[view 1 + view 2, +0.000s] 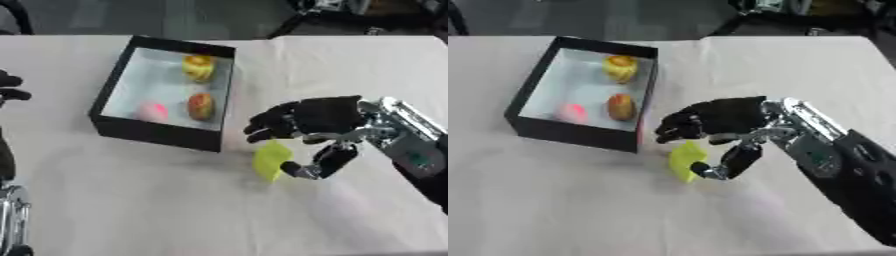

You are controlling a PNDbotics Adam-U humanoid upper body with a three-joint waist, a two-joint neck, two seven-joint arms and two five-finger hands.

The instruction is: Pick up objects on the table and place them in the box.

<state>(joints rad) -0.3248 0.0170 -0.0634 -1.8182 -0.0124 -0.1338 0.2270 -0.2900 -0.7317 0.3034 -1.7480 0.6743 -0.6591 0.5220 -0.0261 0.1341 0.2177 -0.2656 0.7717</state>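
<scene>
Yellow-green flat wedge-shaped piece (272,161), smooth and plastic-looking, sits on the cloth beside the thumb of the open black right hand (308,121), just under its palm. The black-walled, pale-floored box (158,131) lies just beyond the fingertips. If held at one edge, the piece could pivot out and drop short onto the cloth-covered counter (175,210).

White-clothed table (175,200), black box (153,131) on it
</scene>
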